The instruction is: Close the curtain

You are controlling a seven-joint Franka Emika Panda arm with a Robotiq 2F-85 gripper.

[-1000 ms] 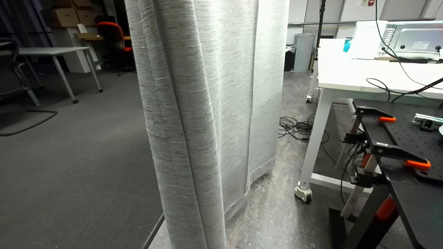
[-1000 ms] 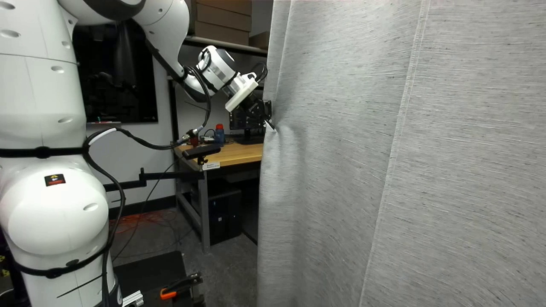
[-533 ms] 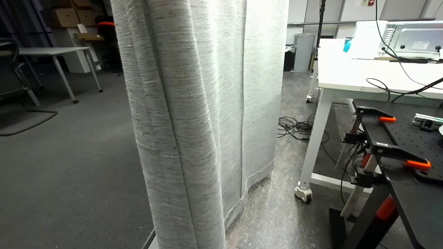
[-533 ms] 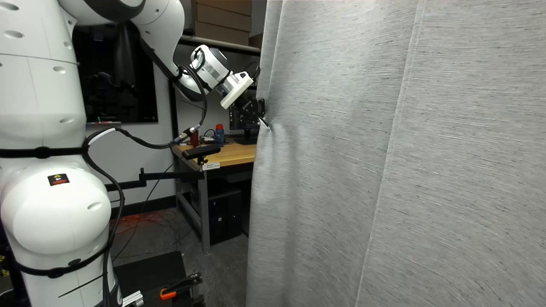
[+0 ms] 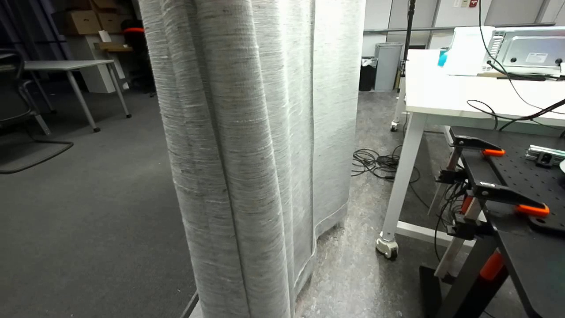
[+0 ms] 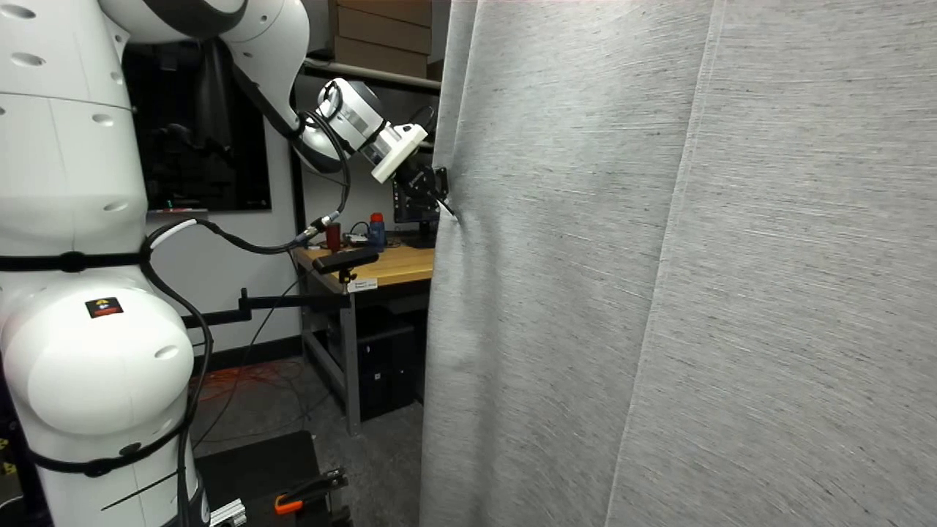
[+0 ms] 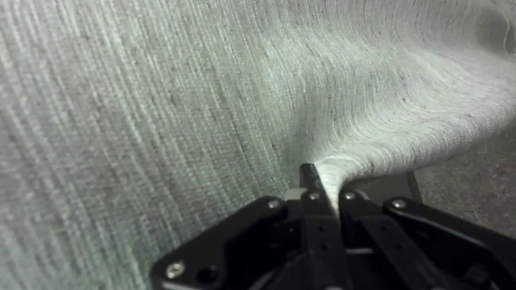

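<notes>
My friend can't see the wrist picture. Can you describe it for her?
A black two-finger gripper pinches a fold of the light grey woven curtain, which fills most of the picture. A patch of grey floor shows at lower right.

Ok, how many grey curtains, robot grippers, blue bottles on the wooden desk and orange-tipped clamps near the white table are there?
Grey curtain: 1
Gripper: 1
Blue bottle on the wooden desk: 1
Orange-tipped clamps near the white table: 2
Total: 5
</notes>
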